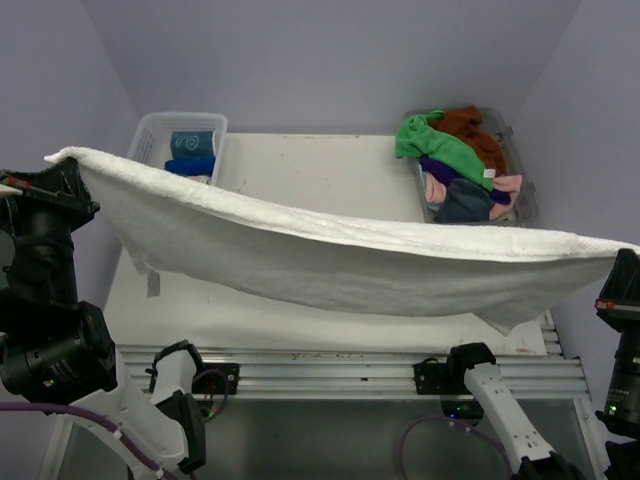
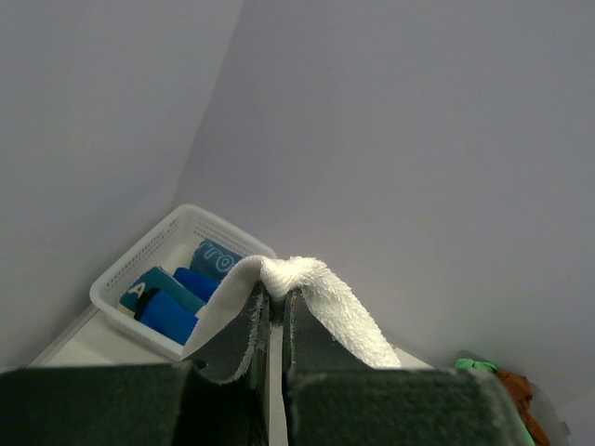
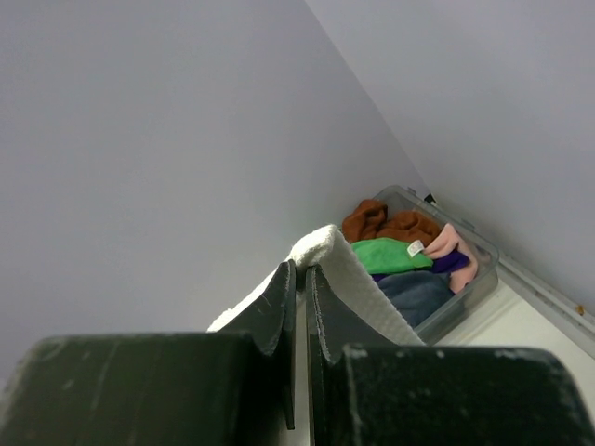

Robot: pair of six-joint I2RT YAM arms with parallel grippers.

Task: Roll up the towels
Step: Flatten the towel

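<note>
A white towel (image 1: 330, 260) hangs stretched in the air across the table, sagging in the middle. My left gripper (image 1: 62, 165) is shut on its left corner, high at the left edge. My right gripper (image 1: 622, 262) is shut on its right corner at the right edge. In the left wrist view the towel (image 2: 330, 299) bunches over the closed gripper (image 2: 277, 297). In the right wrist view the towel (image 3: 358, 277) drapes over the closed gripper (image 3: 299, 269). Green (image 1: 430, 140), rust-brown (image 1: 470, 125), purple (image 1: 440, 170), pink (image 1: 505, 185) and slate grey (image 1: 465, 205) towels lie heaped at the back right.
The heap lies in a clear plastic tub (image 1: 527, 205), which also shows in the right wrist view (image 3: 469, 283). A white slotted basket (image 1: 150, 135) at the back left holds rolled blue towels (image 1: 192, 165). The white table (image 1: 320, 165) lies under the hanging towel.
</note>
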